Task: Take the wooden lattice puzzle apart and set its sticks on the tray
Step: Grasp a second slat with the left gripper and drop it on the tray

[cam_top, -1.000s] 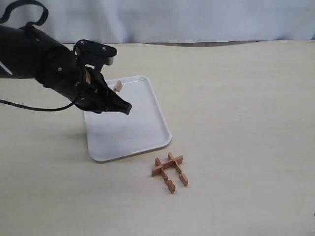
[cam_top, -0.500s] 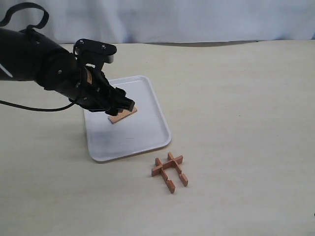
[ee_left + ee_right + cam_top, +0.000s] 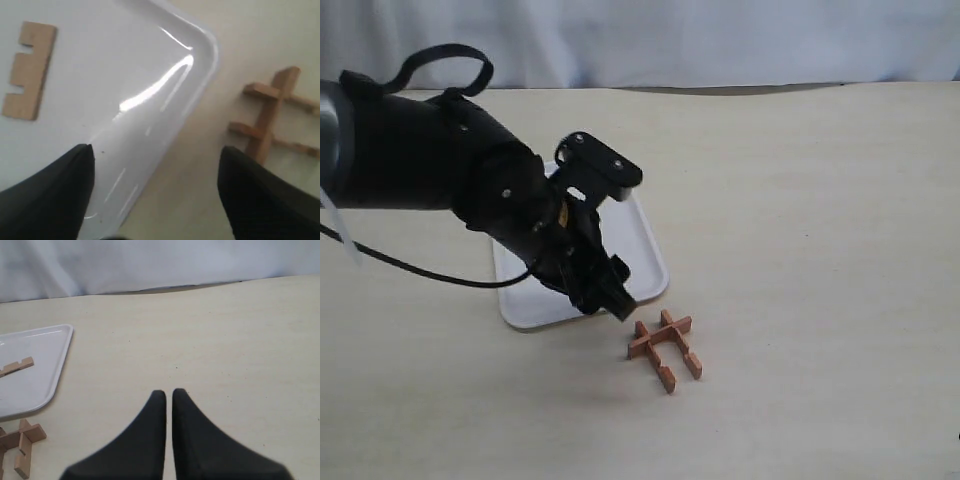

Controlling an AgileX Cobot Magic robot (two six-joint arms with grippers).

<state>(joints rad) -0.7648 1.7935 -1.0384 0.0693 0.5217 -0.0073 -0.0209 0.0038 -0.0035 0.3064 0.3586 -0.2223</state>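
The wooden lattice puzzle lies on the table just off the near right corner of the white tray. One notched stick lies flat on the tray; the arm hides it in the exterior view. My left gripper is open and empty over the tray's near right corner, a short way from the puzzle. My right gripper is shut on nothing above bare table, far to the right of the tray and out of the exterior view.
The left arm's bulky black body and its cable cover much of the tray's left half. A pale cloth backdrop closes off the far edge of the table.
The left gripper let go of the stick on the tray, opened, and swung down and to the right to the tray's near corner beside the puzzle. The puzzle has not moved.
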